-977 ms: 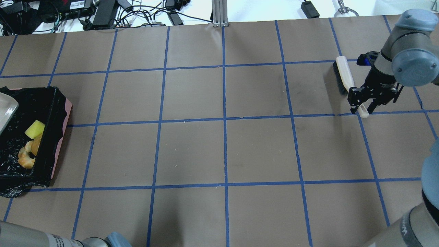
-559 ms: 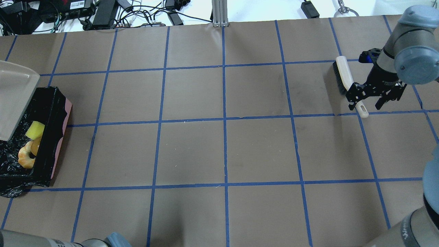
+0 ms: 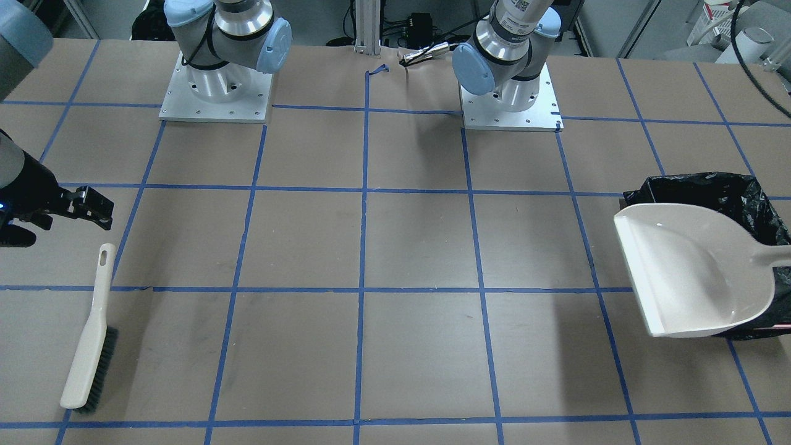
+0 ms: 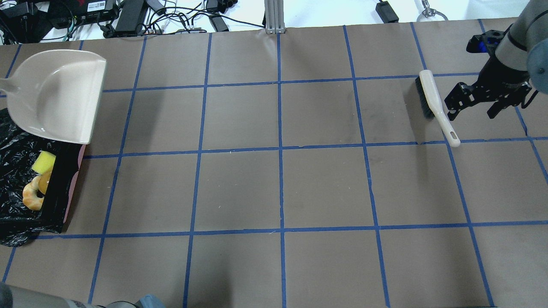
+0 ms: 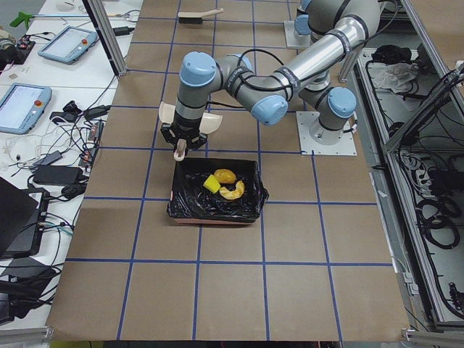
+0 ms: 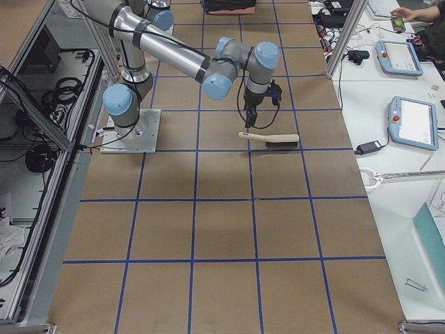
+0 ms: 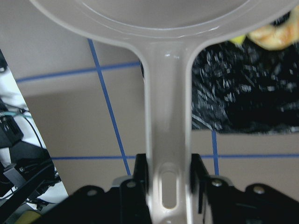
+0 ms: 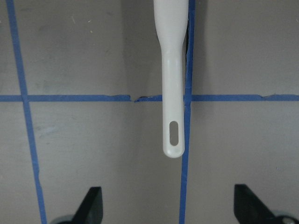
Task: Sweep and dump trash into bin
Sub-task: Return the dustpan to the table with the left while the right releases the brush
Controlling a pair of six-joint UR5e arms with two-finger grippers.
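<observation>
The pink bin [image 4: 69,201], lined with a black bag, stands at the table's left end and holds the trash: a yellow sponge [image 4: 44,161], a potato [image 4: 44,182] and a croissant [image 4: 31,197]. All three also show in the exterior left view, inside the bin [image 5: 217,209]. My left gripper [image 7: 168,186] is shut on the handle of the beige dustpan [image 4: 55,94], which hangs empty just past the bin's far end. My right gripper [image 4: 471,112] is open and empty, raised just right of the brush [image 4: 432,100], which lies flat on the table.
Blue tape lines grid the brown table. Cables and power bricks [image 4: 128,13] lie beyond the far edge. A metal post [image 4: 274,17] stands at the middle of the far edge. Both arm bases [image 3: 216,93] sit at the robot's side.
The dustpan has swung from over the bin out to the far side of it. My right gripper has pulled back from the brush handle, up and to the right, leaving the brush on the table.
</observation>
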